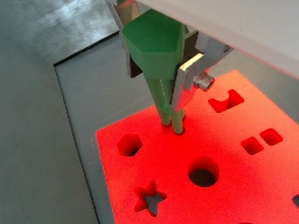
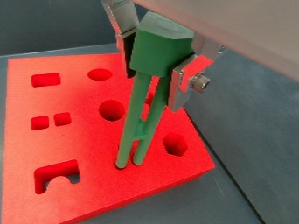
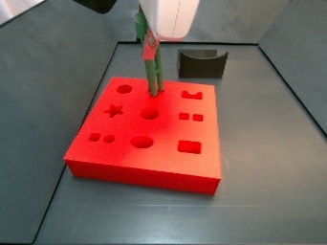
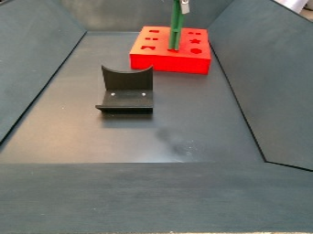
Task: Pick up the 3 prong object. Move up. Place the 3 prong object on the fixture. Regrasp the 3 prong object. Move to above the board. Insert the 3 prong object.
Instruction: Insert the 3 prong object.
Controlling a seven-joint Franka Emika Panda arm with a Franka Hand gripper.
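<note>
We see the gripper (image 2: 158,52) clamped on the upright green piece (image 2: 142,114), prongs touching the board (image 3: 153,144) near its far edge; slight tilt could jam the prongs.

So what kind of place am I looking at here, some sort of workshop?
Most likely a robot test cell, not a workshop: a grey walled bin floor holds only a red board with shaped cutouts and a dark fixture. The end effector holds a green 2 prong object upright, prongs at the board.
</note>
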